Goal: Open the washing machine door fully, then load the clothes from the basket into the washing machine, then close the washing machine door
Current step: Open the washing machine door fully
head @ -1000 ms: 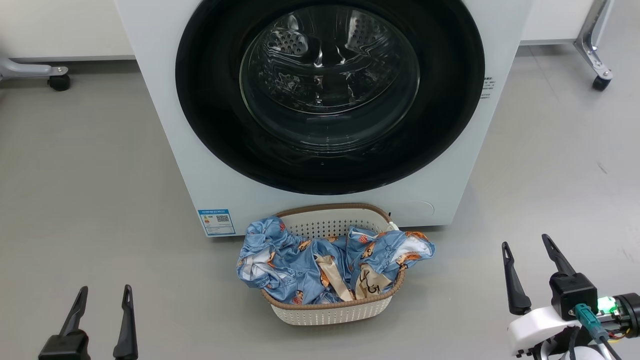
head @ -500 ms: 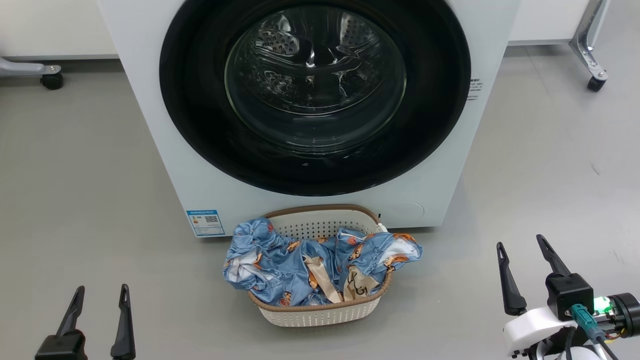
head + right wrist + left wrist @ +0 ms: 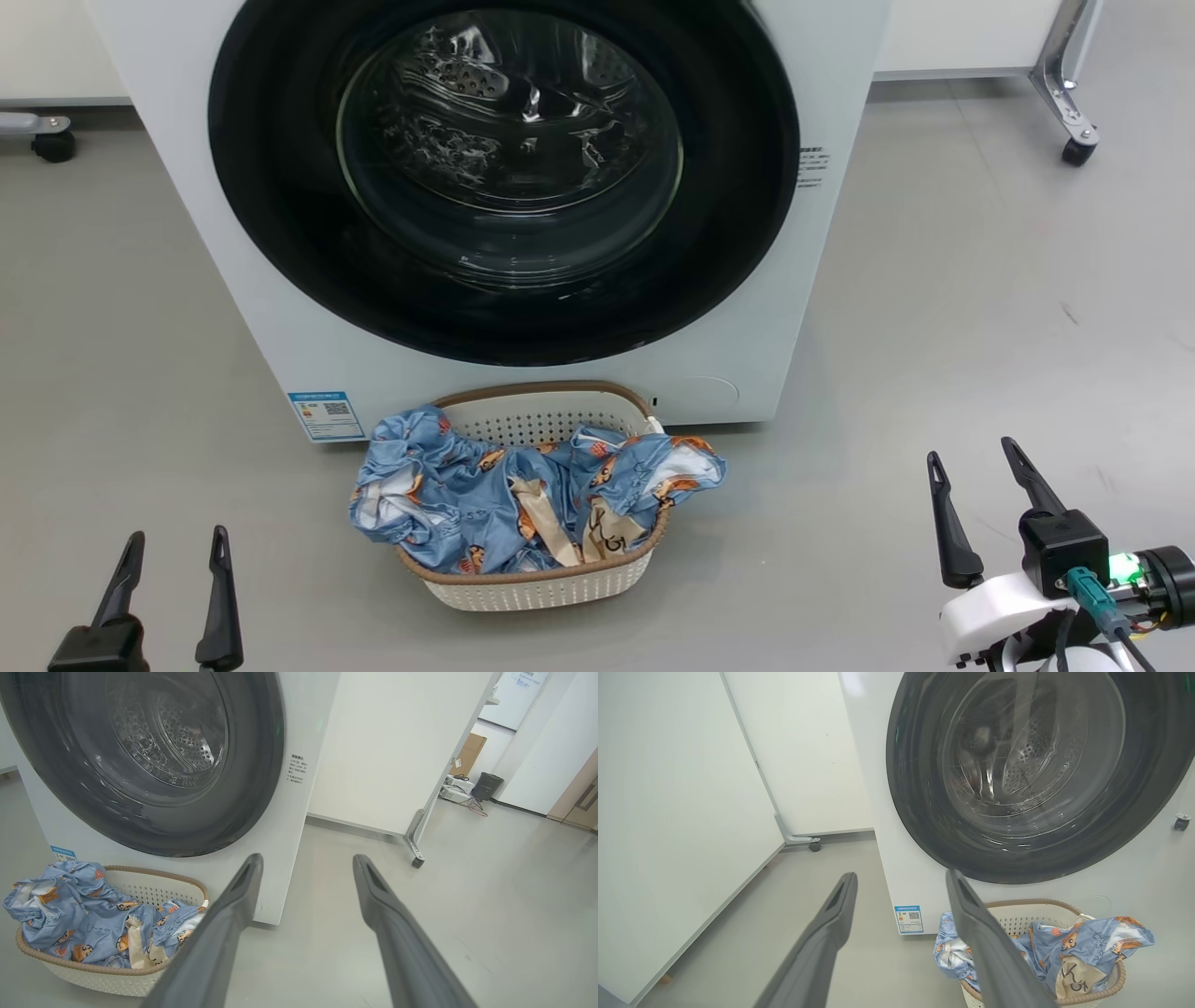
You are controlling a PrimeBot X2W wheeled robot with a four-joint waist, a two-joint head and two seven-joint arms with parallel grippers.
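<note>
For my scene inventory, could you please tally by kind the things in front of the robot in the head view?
Washing machine: 1
Basket: 1
Bundle of clothes: 1
Caster wheels: 2
Total: 5

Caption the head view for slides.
Cream perforated basket of blue printed clothes before white washing machine, black-rimmed door shut; left gripper, right gripper open.
</note>
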